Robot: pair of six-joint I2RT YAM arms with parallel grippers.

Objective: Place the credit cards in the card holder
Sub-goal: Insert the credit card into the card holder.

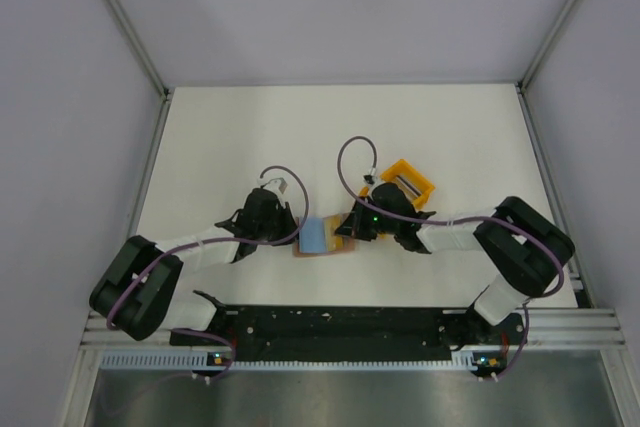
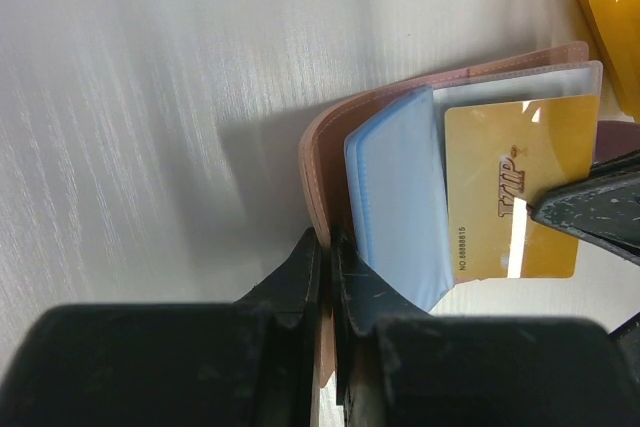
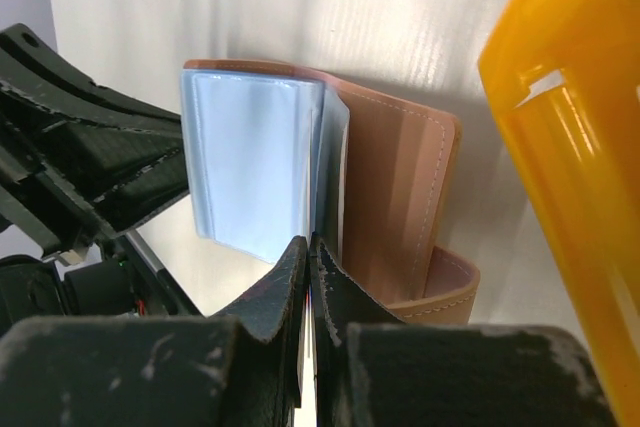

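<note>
At the centre of the overhead view, between the two arms, the flat tan-brown leather card holder (image 1: 318,237) sits open on the white counter (image 1: 250,137). Low in the left wrist view, the left claw (image 2: 325,267) is pinched narrow on the edge of the leather cover, apparently to keep it spread and steady. The right claw (image 3: 308,272), squeezed tight, reaches in from that view's right edge. It holds a gold plastic card (image 2: 510,182) lettered VIP against the clear pocket beside the pale blue plastic sleeves (image 2: 395,197). Whether the card's edge has entered a slot I cannot tell. A bright yellow plastic tray (image 3: 570,147) stands just beside the holder.
</note>
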